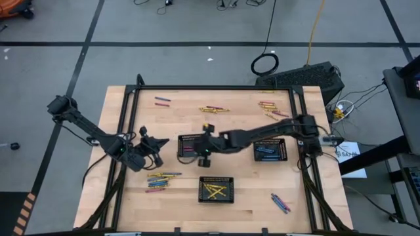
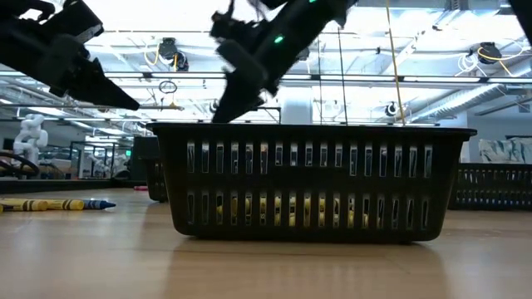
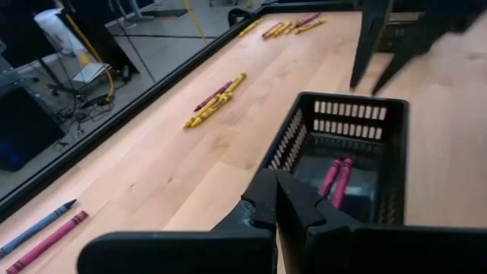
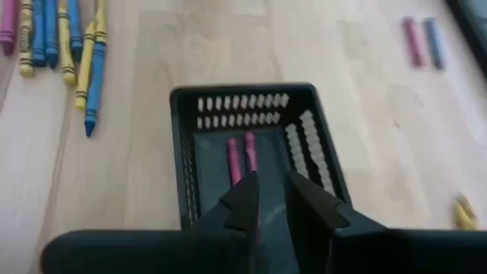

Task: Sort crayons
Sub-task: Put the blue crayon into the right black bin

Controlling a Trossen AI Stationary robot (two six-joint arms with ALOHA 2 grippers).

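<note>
1. Right hand (image 1: 205, 145) hangs over the left mesh tray (image 1: 184, 139) near the middle of the worktop (image 1: 249, 203), fingers parted by a narrow gap in its own wrist view, with nothing seen between them.
2. Left hand (image 1: 156, 143) waits just beside that tray on its outer side, fingers pressed together and empty.
3. Two pink crayons (image 4: 241, 156) lie side by side on the floor of the tray under the right hand.
4. Other trays: a front one holds yellow crayons (image 1: 215, 191), and one on the right holds blue crayons (image 1: 267, 151).
5. Loose crayons remain on the worktop: a mixed heap (image 1: 159, 180) at the front left, a yellow cluster (image 1: 213, 109) and a lone pair (image 1: 162, 100) toward the back, another cluster (image 1: 270, 109) at the back right, and a few (image 1: 280, 202) at the front right.
6. Step in hand, as a judgement: a pink crayon looks just dropped into its tray, so the sort is partly done.
7. Next move calls for lifting the right hand clear of the tray wall, travelling to a loose cluster, and lining the fingers across one thin crayon lying flat.
</note>
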